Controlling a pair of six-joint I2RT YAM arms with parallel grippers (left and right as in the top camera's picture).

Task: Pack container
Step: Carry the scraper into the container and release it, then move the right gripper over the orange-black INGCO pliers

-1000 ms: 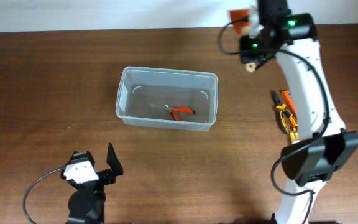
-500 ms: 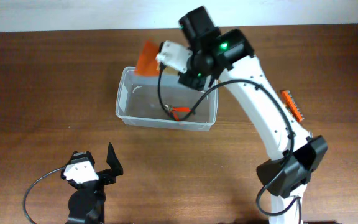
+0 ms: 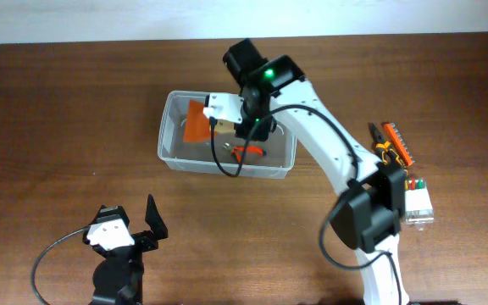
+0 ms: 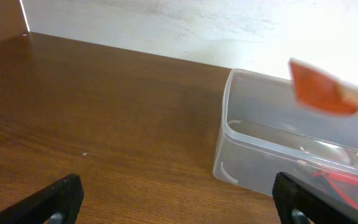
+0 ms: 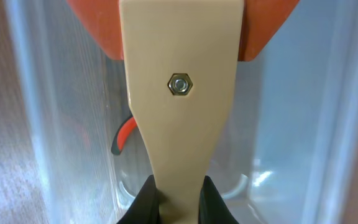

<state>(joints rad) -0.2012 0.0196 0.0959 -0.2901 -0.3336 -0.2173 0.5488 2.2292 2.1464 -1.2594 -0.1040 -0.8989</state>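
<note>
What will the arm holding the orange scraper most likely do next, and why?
Probably lower a little, then open. The right tool is shut on the scraper by its tan handle, and the orange blade hangs over the container, above its rim and left of the red pliers inside. Letting go from lower should keep it from bouncing out.

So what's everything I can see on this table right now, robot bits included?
container: one, clear plastic, table centre.
pliers: one, red-handled, inside the container.
scraper: one, orange blade, beige handle, over the container.
orange tools: count unclear, right of the container.
white box: one, coloured bits inside, near the orange tools.
table: one, brown wood.
left claw: one, black and white, open, empty.
right claw: one, shut on the scraper's handle.
</note>
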